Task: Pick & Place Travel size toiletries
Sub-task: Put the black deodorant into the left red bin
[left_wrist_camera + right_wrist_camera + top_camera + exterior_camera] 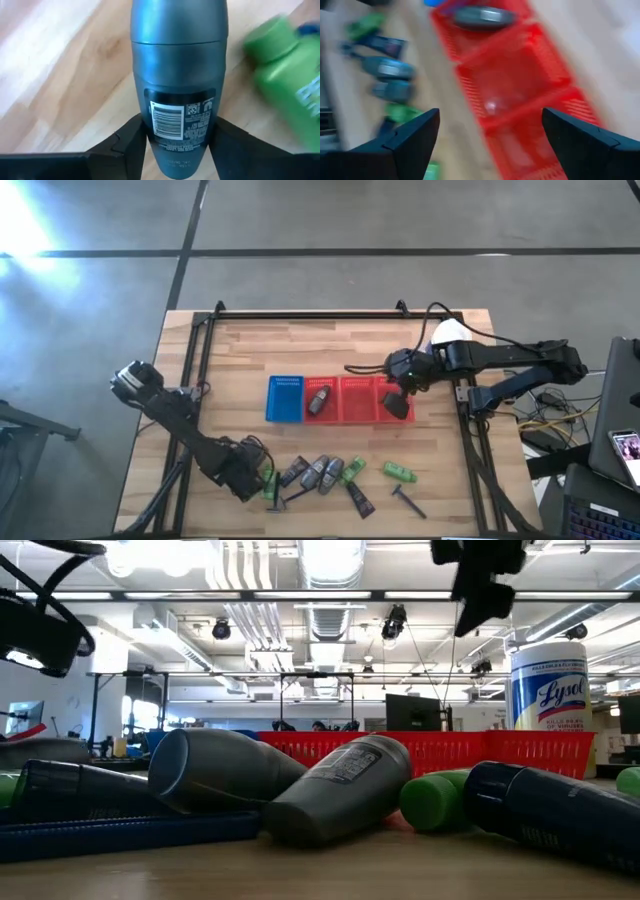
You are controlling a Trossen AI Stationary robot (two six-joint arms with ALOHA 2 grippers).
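My left gripper [258, 480] [175, 132] is low at the table's near left and shut on a grey oval stick [177, 75] with a barcode label. A green bottle [290, 75] lies just beside it. More toiletries lie in a row near the front edge: grey sticks [323, 473], dark tubes [358, 499], a green bottle [400, 472] and a thin razor [408, 501]. My right gripper [398, 400] [490, 120] hangs open above the red baskets [520, 85], holding nothing. One grey stick [318, 401] [482, 17] lies in a red basket. My left gripper has the grey stick pinched between its two fingers [131, 145], one on each narrow side of the labelled end [175, 150]. The stick lies along the fingers and points away from the wrist, close over the wooden top. Whether it is lifted clear I cannot tell.
A blue basket [285, 398] stands left of the red baskets [355, 398] at mid-table. A white-and-yellow canister [447, 332] [547, 690] stands at the far right. A black frame [200, 380] borders the table's sides. Bare wood lies between baskets and far edge.
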